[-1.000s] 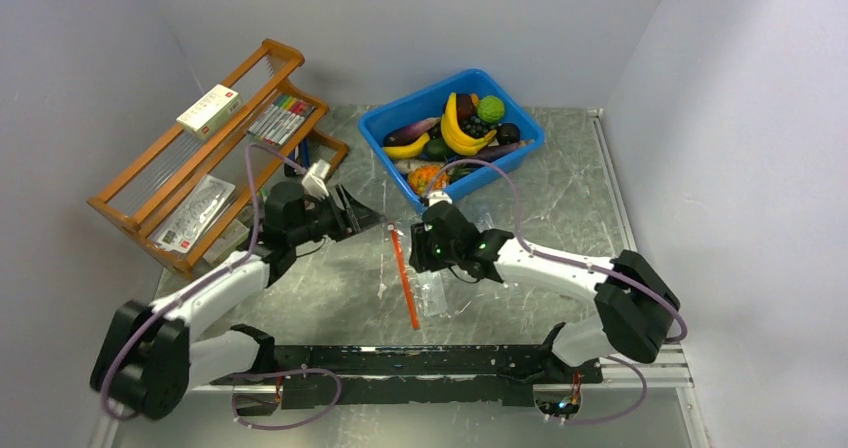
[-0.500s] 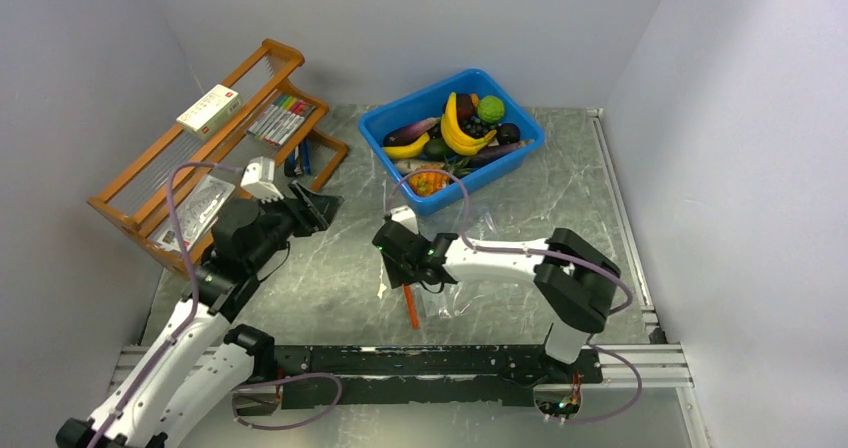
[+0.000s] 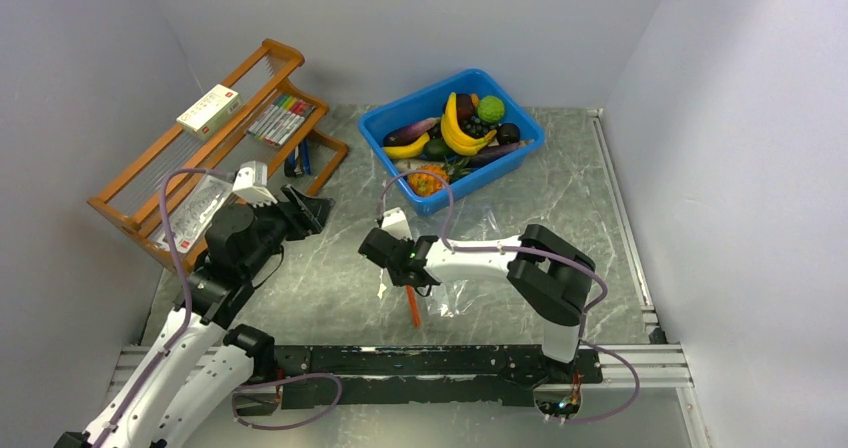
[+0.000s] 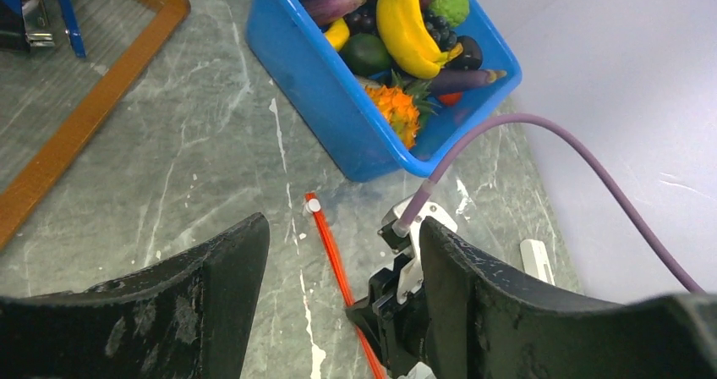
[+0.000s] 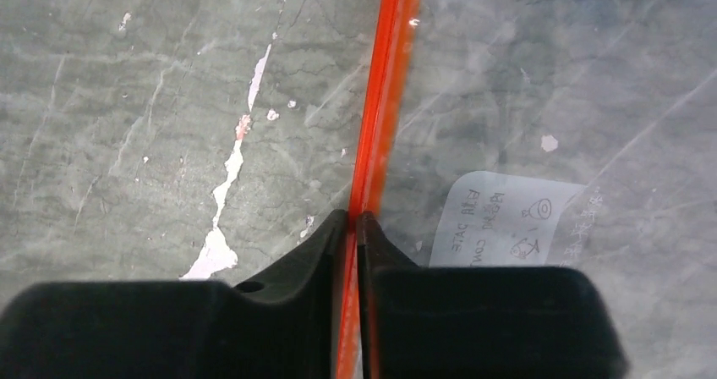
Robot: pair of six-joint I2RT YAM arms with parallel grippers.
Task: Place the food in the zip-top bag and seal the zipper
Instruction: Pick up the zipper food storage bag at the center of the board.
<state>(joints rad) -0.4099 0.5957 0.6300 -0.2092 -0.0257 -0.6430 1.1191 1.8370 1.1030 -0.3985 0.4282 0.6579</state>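
Zip-top bag (image 3: 455, 290): clear, flat on the grey marbled table (image 3: 320, 278), lower centre of the top view.
Zipper (image 5: 385, 100): red-orange strip along the bag's left edge.
Right gripper (image 5: 353, 220): jaws nearly together, pinching the zipper between the fingertips.
Left gripper (image 4: 342, 227): jaws wide, nothing between them, left of centre in the top view, apart from the bag.
Food (image 3: 470, 133): heaped in the blue bin (image 3: 395, 123) at upper centre; banana bunch (image 4: 406, 24), bumpy green ball (image 4: 450, 2), grape cluster (image 4: 440, 30), orange pineapple (image 4: 396, 112).
Bag label (image 5: 507, 218): white patch, sideways in the right wrist view; "DATE" legible, the rest too small.
Wooden rack (image 3: 160, 183): upper left, holding a white box (image 3: 208, 108) with red print, unreadable.
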